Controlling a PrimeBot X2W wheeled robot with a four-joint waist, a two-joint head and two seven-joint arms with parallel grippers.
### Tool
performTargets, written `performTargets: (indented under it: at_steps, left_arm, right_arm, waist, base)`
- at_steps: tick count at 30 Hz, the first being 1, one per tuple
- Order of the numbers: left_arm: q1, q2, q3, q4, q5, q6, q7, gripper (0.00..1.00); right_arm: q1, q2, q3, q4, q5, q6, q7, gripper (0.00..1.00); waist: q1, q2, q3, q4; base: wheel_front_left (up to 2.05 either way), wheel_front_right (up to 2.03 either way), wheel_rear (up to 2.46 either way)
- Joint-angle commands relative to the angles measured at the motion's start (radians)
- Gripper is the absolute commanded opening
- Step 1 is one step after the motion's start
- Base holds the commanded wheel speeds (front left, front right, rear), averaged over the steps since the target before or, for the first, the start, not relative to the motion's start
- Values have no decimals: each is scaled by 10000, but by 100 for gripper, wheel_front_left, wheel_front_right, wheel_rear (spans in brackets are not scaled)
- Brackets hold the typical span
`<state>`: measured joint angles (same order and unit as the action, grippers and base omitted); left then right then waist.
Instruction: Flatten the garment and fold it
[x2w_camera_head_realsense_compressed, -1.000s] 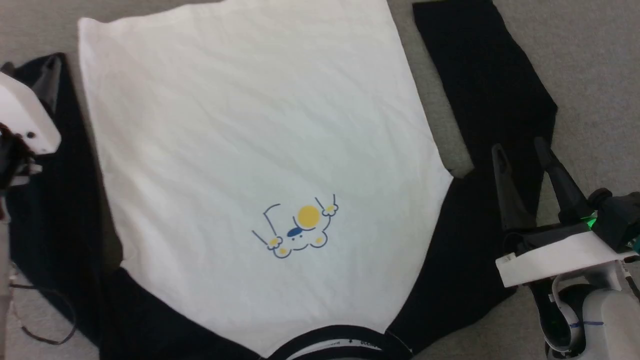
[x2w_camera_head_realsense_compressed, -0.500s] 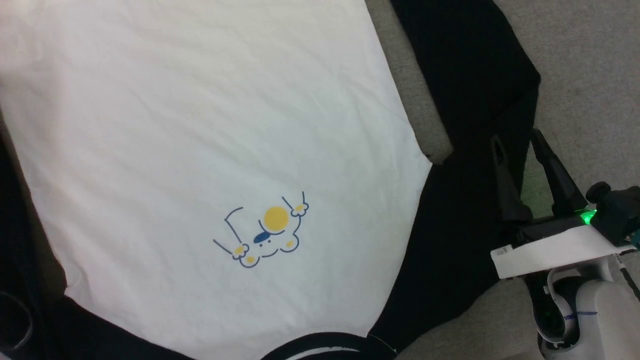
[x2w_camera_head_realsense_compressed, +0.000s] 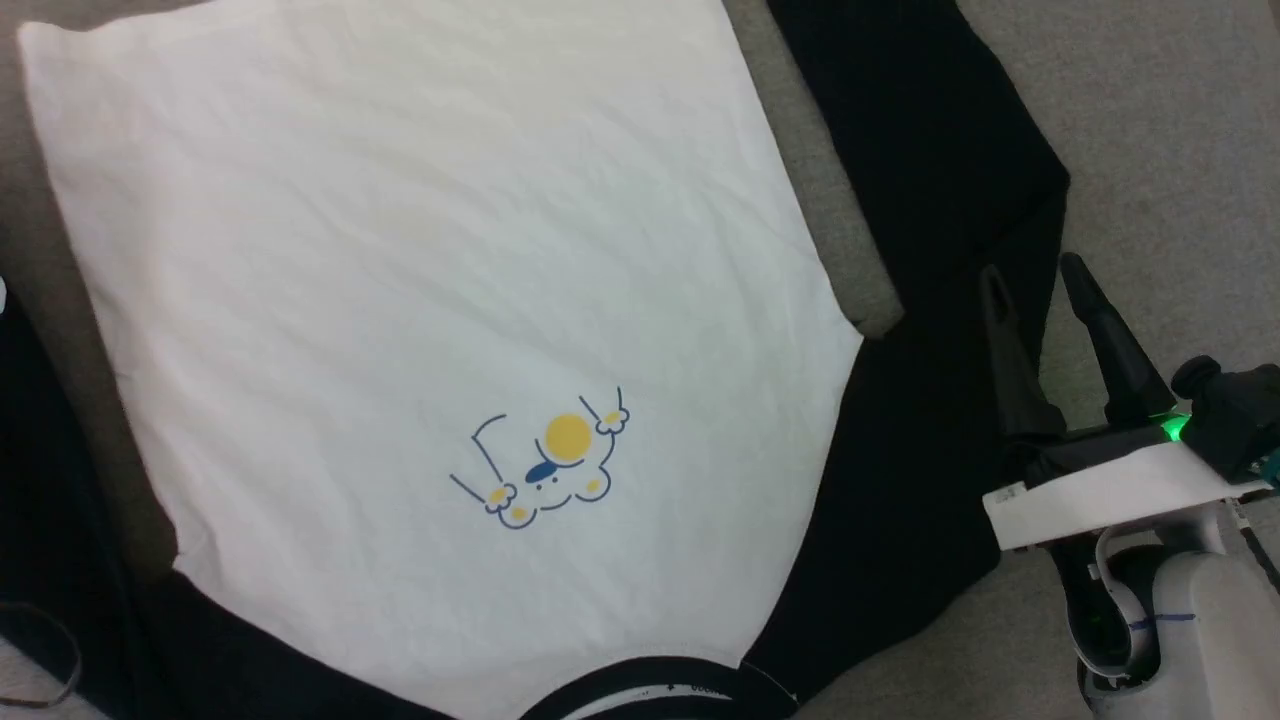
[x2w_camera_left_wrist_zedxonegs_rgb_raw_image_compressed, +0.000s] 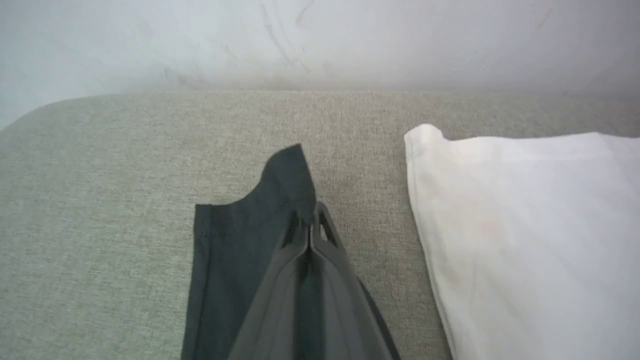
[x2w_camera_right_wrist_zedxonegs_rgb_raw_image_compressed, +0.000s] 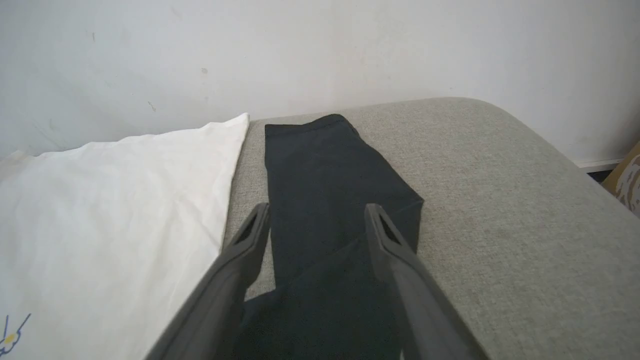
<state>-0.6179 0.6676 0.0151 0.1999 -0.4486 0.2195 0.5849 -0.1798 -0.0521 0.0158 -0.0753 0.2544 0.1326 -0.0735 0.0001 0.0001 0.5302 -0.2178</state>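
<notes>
- Garment (x2w_camera_head_realsense_compressed: 400, 250) lies face up and spread on a grey cushion (x2w_camera_head_realsense_compressed: 1150, 120). Its white body is nearly smooth, and the neckband (x2w_camera_head_realsense_compressed: 660, 690) sits at the near edge, just below the chest print (x2w_camera_head_realsense_compressed: 548, 470).
- Right sleeve (x2w_camera_head_realsense_compressed: 930, 150) lies right of the chest print, and a wedge of bare cushion separates its far half from the white body. Its long axis runs away from the robot, kinked midway, and the cuff is at the far end by the wall (x2w_camera_right_wrist_zedxonegs_rgb_raw_image_compressed: 300, 50).
- Right gripper (x2w_camera_head_realsense_compressed: 1030, 270) is right of the chest print and over that sleeve. Its jaws are spread wide with nothing between them. They point along the sleeve and straddle its outer half, with the outer finger near the sleeve's outer edge.
- Left gripper (x2w_camera_left_wrist_zedxonegs_rgb_raw_image_compressed: 310, 220) is far left of the chest print. Its jaws are closed and appear to pinch the cuff end of the left sleeve (x2w_camera_left_wrist_zedxonegs_rgb_raw_image_compressed: 235, 250).
- Judgement: the right arm is the nearer one for the right sleeve. The fold would carry the sleeve toward the chest print, across its own axis.
</notes>
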Motion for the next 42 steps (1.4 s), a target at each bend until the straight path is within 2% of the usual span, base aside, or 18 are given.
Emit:
performTargets:
  at_steps: [1,5,10,17,24,29,34,38,42]
  left_arm:
    - [209,-197,224,3,-81,-70,-717,0]
    - [690,-504,677,-104,-449,-243,-1908,0]
    - [1428,-475,1204,-725,-847,-399,-2298,0]
    - [3080,-500,1927,-2526,-1574,-701,-2252,0]
    - [4119,-789,1776,-4915,-2090,-903,-1786,0]
    - [4379,-1133,782,-6431,-2055,-1011,-1440,0]
    - [4143,-1762,-1045,-7159,-1560,-1199,-1302,0]
    - [3706,-2646,-2738,-7012,-1052,-1288,-1282,0]
    - [3226,-3642,-4128,-6057,-644,-1389,-1451,0]
  right_arm:
    - [11,18,-69,51,-32,-19,-9,100]
    - [305,18,-256,83,-53,-19,99,100]
    - [676,18,-407,46,-73,-19,253,100]
    - [1317,18,-718,-106,-11,-19,501,100]
    - [1575,18,-846,-345,18,-19,701,100]
    - [1645,18,-833,-466,-3,-19,835,100]
    - [1737,18,-801,-544,54,-19,905,100]
    - [1741,18,-778,-573,59,-19,940,100]
    - [1757,18,-769,-625,54,-19,958,100]
  waist:
    - [-1,-1,-711,257]
    - [-1,-1,-1474,486]
    - [-1,-1,-2204,722]
    - [-1,-1,-3165,1104]
    - [-1,-1,-3682,1343]
    - [-1,-1,-3855,1408]
    - [-1,-1,-3947,1418]
    - [-1,-1,-3951,1388]
    - [-1,-1,-3907,1332]
  base:
    - [0,0,0]
    - [0,0,0]
    - [0,0,0]
    - [0,0,0]
    - [0,0,0]
    - [0,0,0]
    - [0,0,0]
    - [0,0,0]
    - [0,0,0]
